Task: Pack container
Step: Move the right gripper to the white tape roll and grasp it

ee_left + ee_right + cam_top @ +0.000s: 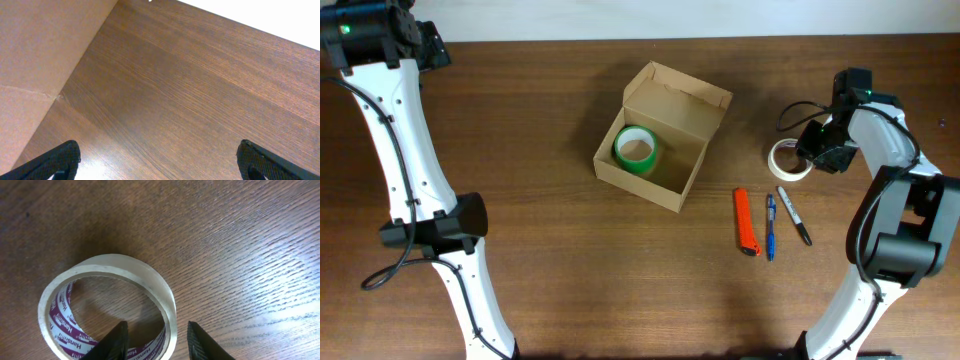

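Observation:
The container (638, 185), a tan cardboard box, stands open at the table's middle with its flap lid raised at the back. A green tape roll (637, 150) lies inside it at the left. To the right, a clear tape roll (786, 160) lies flat on the table. My right gripper (810, 150) is down at that roll (115, 262). The right gripper (157, 325) is open and straddles the roll's wall, one finger inside the ring and one outside, with small gaps showing. My left gripper (160, 150) is wide open over bare wood at the far left (432, 52).
An orange-red cutter (747, 222), a blue pen (770, 227) and a black marker (795, 215) lie side by side in front of the clear roll. A tan flat surface (40, 60) fills the left of the left wrist view.

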Available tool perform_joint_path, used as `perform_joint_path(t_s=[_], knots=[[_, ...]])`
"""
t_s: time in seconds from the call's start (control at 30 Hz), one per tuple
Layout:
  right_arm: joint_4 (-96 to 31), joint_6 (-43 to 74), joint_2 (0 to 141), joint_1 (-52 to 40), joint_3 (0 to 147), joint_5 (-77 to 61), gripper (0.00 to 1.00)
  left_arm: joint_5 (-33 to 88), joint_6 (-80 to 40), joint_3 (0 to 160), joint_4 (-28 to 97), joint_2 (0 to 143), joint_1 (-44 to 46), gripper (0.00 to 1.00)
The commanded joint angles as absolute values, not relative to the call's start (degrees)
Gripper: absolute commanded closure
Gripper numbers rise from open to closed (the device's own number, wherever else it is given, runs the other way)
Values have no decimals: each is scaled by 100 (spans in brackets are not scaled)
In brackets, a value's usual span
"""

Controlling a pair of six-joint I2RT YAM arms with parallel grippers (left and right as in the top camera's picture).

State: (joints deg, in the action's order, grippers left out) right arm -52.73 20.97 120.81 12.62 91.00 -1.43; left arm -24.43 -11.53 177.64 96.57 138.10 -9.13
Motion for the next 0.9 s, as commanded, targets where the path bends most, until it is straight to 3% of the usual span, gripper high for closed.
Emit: perform_joint_path(t_s=[0.0,0.1,0.37,0.43,0.67,0.87], knots=[[-5310,2156,12291,1293,9111,-106,66,-2467,-1103,17810,9666,13649,-928,0],[-5301,2178,12328,1293,9059,-80,77,-2467,-1103,17810,9666,13649,-928,0],[-5223,2300,12328,1295,8829,25,78,-2467,-1103,17810,9666,13649,-939,0],[-5218,2303,12328,1295,8829,21,96,-2467,-1103,17810,9666,13649,-939,0],[-5325,1590,12147,1275,9439,-731,96,-2467,-1103,17810,9666,13649,-965,0],[-6460,582,11751,1085,11555,-2128,96,-2467,-1103,17810,9666,13649,-954,0]])
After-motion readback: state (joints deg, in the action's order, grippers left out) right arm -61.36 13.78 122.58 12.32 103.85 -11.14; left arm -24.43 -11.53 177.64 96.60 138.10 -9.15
